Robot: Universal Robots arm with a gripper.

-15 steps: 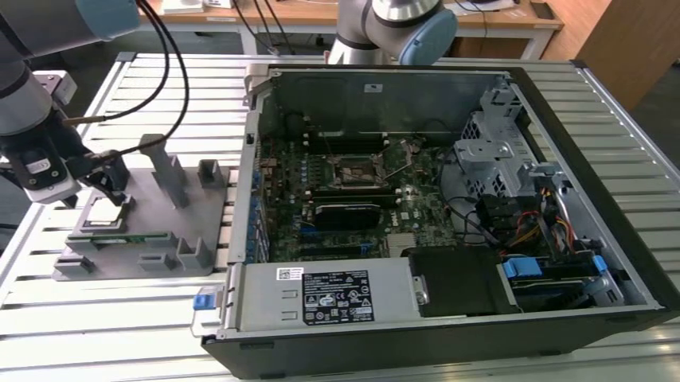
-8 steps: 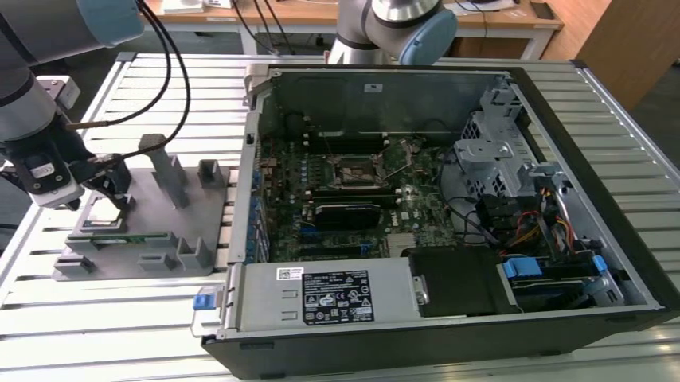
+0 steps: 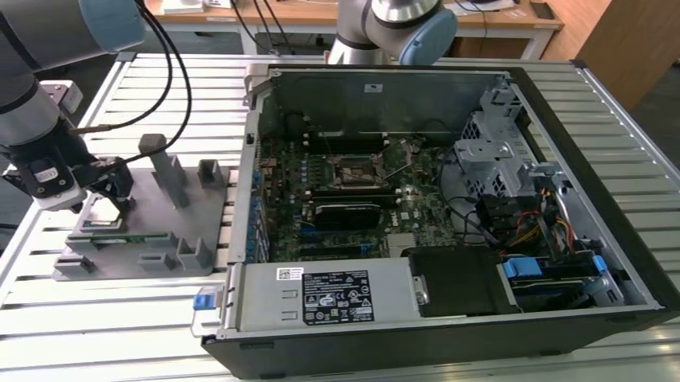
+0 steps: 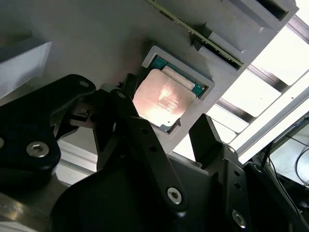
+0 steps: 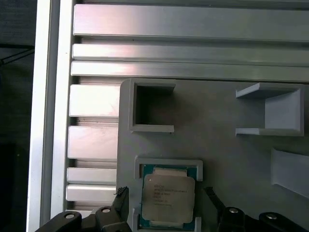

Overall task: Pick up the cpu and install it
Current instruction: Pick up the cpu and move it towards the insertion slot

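The cpu point(image 5: 168, 197) lies flat in a framed recess of the grey plastic holder point(image 5: 219, 150), with the gripper point(image 5: 164, 193) spread wide, one finger on either side and clear of it. A clean pick likely needs a square, centred descent so both fingers meet opposite edges together. Their height above the holder is hard to judge.
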